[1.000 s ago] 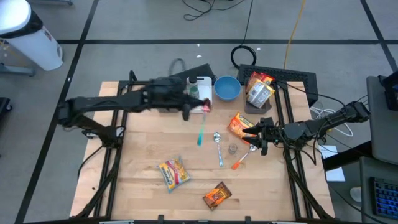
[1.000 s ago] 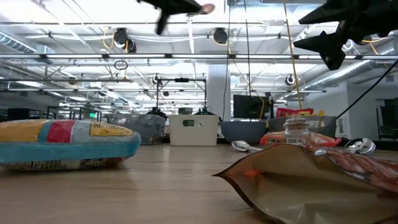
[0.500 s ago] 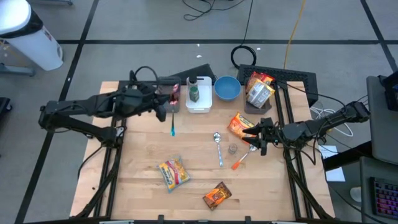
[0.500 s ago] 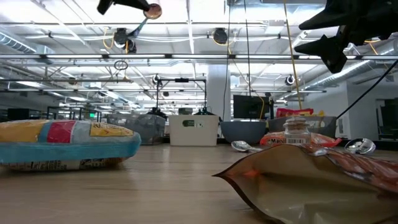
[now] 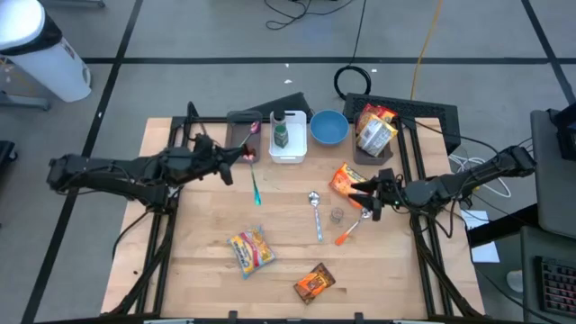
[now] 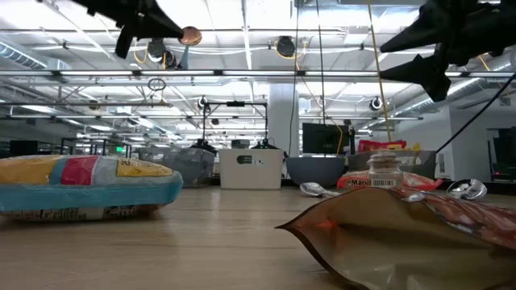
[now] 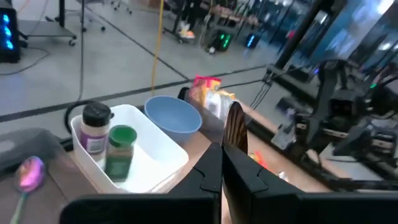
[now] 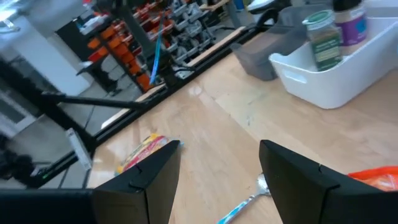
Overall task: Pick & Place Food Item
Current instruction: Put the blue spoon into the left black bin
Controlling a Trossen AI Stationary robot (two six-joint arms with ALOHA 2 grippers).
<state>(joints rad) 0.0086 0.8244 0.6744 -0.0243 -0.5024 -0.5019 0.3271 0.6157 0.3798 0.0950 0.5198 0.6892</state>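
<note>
1. The left gripper [image 5: 238, 164] hangs above the far left part of the tabletop [image 5: 198, 243], pressed together on a teal-handled utensil [image 5: 256, 189], which dangles clear of the wood. That is a tool, not food.
2. The right gripper [image 5: 364, 194] hovers on the right with its fingers spread and nothing between them, just beside the orange snack bag [image 5: 346, 179].
3. The food packets all lie loose: the orange snack bag, a yellow packet [image 5: 251, 250] and a brown packet [image 5: 314, 283] on the near side, and two more bags [image 5: 375, 127] at the far right.
4. The white bin [image 5: 288, 151] holds only two bottles and the blue bowl [image 5: 328, 127] looks bare.
5. By my judgement, no food item is picked yet; grasp, carry and placement all remain.
</note>
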